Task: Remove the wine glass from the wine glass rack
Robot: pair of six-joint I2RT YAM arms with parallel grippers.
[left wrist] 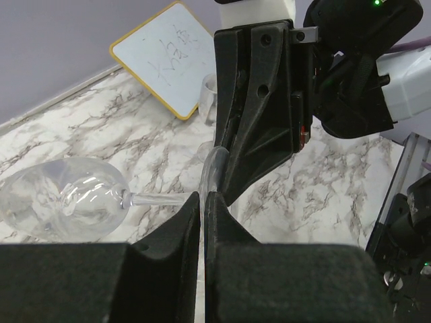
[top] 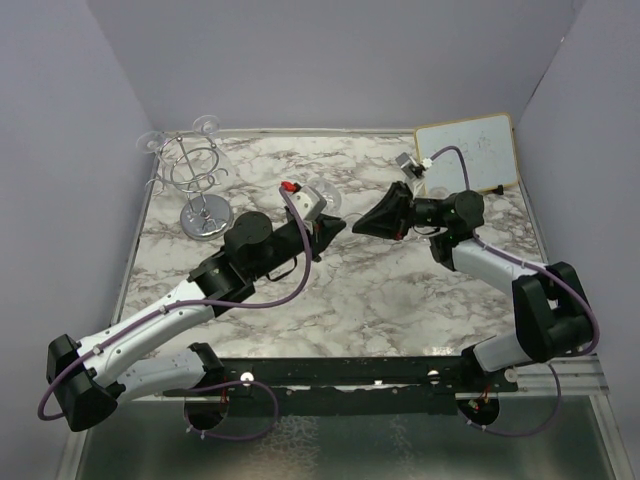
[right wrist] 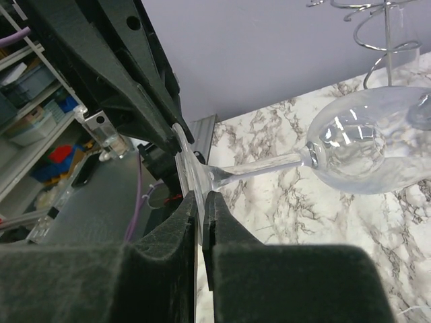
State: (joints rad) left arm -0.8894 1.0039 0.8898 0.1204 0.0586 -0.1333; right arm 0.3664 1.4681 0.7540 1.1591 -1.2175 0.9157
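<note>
My left hand (left wrist: 203, 200) and right hand (right wrist: 201, 198) both pinch the wine glass (left wrist: 67, 198) by its foot.
Each hand is nearly closed on it; the stem lies level, with the bowl to my left hand's left.

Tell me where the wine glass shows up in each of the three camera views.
Top external: wine glass at centre, just above where the left gripper and right gripper meet.
Left wrist: wine glass on its side, bowl at lower left, foot at centre.
Right wrist: wine glass on its side, bowl at right, stem running left to centre.
Shared landmark: the marbled tabletop, seen in all three.
</note>
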